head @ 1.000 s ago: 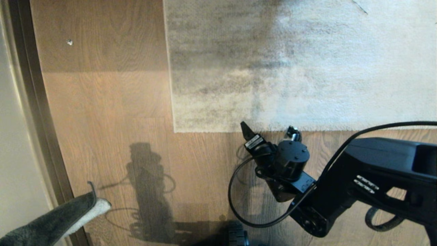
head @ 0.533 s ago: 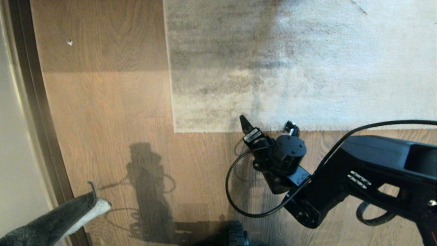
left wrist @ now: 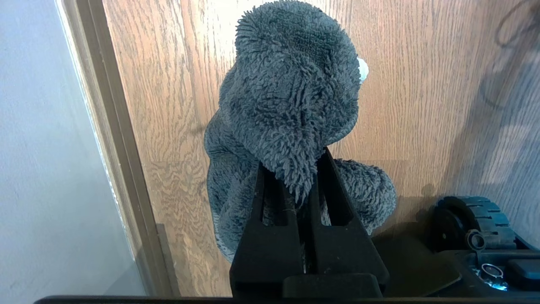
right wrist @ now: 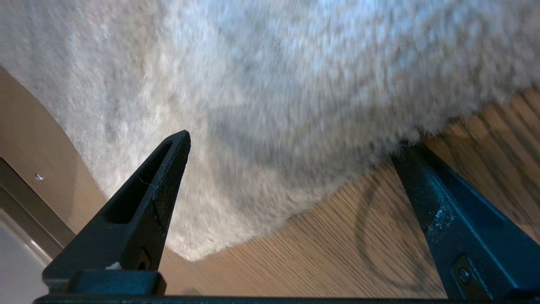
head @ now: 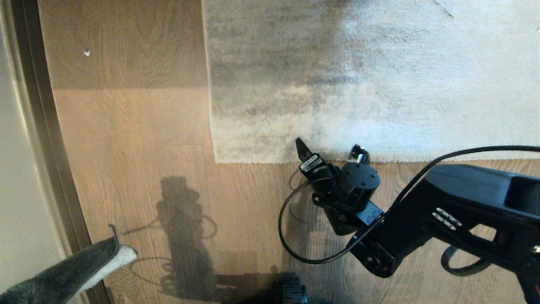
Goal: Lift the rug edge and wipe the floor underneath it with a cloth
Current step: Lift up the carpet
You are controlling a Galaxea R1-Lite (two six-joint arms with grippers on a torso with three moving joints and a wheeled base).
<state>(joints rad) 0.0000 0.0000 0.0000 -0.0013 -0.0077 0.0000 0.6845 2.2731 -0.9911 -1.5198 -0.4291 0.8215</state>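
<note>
The grey-beige rug [head: 379,84] lies flat on the wood floor [head: 135,139]. Its near rug edge [head: 253,159] ends in a corner at the left. My right gripper [head: 328,145] is open and straddles that edge, right of the corner. In the right wrist view, the right gripper [right wrist: 291,145] has one fingertip over the pile [right wrist: 270,84] and the other against the edge, with the rug's pile and edge between them. My left gripper [left wrist: 294,169] is shut on the fuzzy dark grey cloth [left wrist: 291,97]. The cloth [head: 71,274] hangs above the floor at the lower left.
A dark baseboard strip [head: 46,126] and a pale wall [head: 17,169] run along the left. A small white speck [head: 86,52] lies on the floor at the far left. My base wheel [head: 293,291] and the right arm's cable loop [head: 287,236] are near the bottom.
My right gripper has moved a little farther away from me, so its fingertips now reach over the rug's near edge. The cloth and the left gripper have not moved.
</note>
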